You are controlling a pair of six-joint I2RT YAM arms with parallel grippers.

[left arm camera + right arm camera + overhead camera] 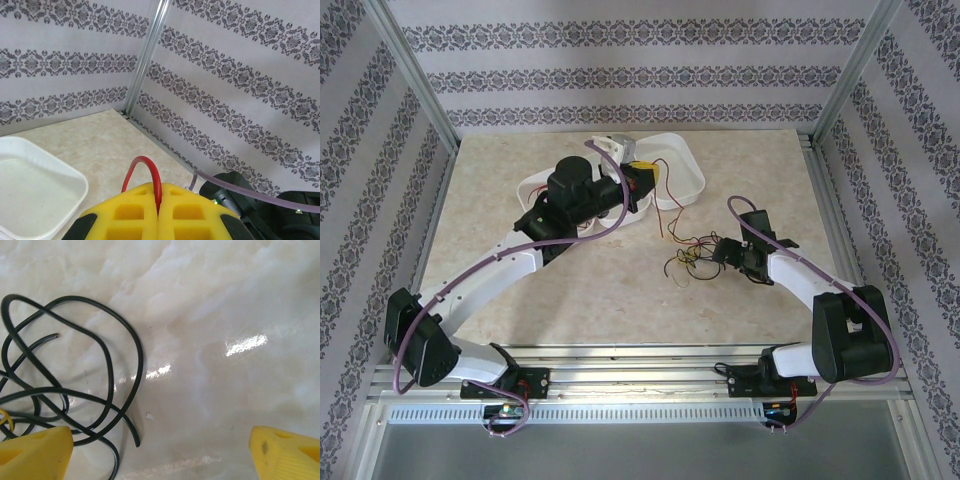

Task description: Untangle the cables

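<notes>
Grey-patterned wallpaper closes in a pale marbled counter (520, 190), with a shallow white plastic tub (692, 170) at the upper centre of the top view. Above that tub the left claw (646, 178) is clamped shut on a thin red cable (145, 162). Its loop rises from between the yellow pads (135, 212) in the left wrist view.

The loose tangle of thin red, black and tan cables (686, 258) lies on the counter at the centre of the top view. It sits just left of the right claw (722, 252), so the right arm is nearer. That claw hangs wide open and holds nothing.

In the right wrist view a thin black cable (107, 355) curls through the left half of the frame, beside the lower-left pad (35, 455). The gap between the 2 pads stands mostly over bare counter. A grasp would probably need a shift toward the frame's left.
</notes>
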